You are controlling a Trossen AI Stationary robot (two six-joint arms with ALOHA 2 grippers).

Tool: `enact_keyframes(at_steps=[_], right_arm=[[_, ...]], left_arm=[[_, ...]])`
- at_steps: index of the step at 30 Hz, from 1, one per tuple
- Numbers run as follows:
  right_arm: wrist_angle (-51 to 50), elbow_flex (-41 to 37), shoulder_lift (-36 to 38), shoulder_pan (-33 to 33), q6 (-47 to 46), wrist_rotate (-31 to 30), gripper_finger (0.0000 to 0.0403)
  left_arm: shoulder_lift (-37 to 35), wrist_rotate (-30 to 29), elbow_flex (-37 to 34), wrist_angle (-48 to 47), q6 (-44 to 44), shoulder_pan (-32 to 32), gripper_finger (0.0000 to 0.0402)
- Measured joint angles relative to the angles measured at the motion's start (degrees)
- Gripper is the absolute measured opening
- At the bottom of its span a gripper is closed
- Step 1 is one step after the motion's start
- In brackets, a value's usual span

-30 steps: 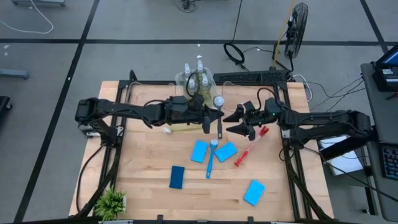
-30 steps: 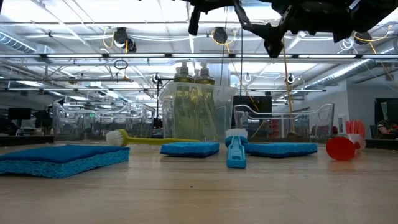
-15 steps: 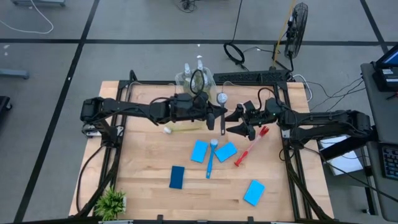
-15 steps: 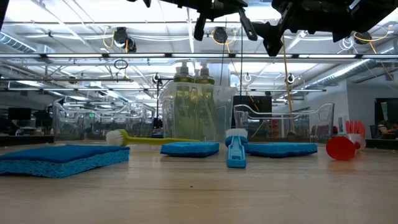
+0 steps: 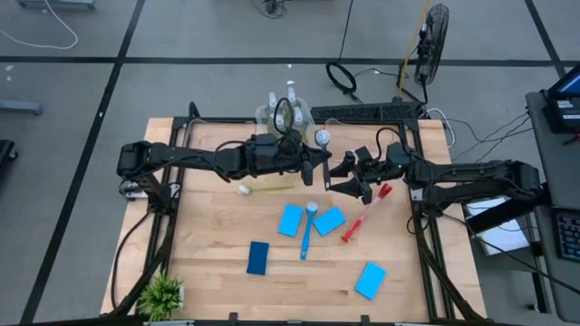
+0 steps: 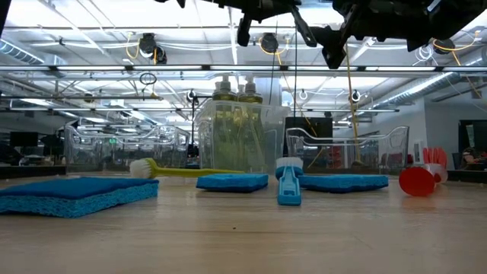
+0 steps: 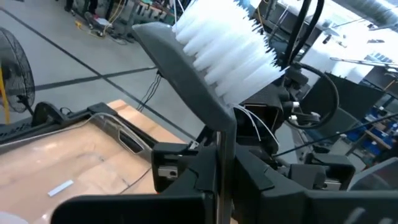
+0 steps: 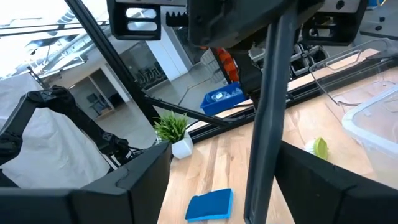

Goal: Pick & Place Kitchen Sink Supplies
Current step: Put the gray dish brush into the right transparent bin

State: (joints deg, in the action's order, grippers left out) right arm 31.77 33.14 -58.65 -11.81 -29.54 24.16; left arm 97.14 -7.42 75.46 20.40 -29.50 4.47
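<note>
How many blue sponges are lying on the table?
4: two mid-table, one left of the blue brush, one right of it; a darker one nearer the plant; one front-right.

Both arms held raised above the middle of the table, the 2 grippers close together.

The left arm is stretched from the table's left edge toward the centre, and the left gripper is closed on the handle of a dark brush, which is carried well clear of the tabletop. The right arm is extended from the right edge, and the right gripper is held just right of the left one, its 2 fingers spread apart, 1 on each side of the brush handle and not closed on it.
</note>
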Motion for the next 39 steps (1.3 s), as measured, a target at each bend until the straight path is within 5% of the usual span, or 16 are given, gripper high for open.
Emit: enact_keyframes(at_steps=[16,29,39], right_arm=[[1.43,-0.08,-0.10,0.00,-1.27,-0.12,0.0190],[0.65,-0.10,-0.11,-1.76,-0.73,0.09,0.0017],[0.08,-0.10,-0.04,-2.95,-0.32,0.11,0.0010]], left_arm=[[3.41,2.50,-0.04,6.23,-1.30,0.00,0.0020],[3.32,2.92,-0.02,5.56,-1.52,-0.04,0.0020],[3.29,3.88,-0.02,5.20,0.55,0.30,0.0039]])
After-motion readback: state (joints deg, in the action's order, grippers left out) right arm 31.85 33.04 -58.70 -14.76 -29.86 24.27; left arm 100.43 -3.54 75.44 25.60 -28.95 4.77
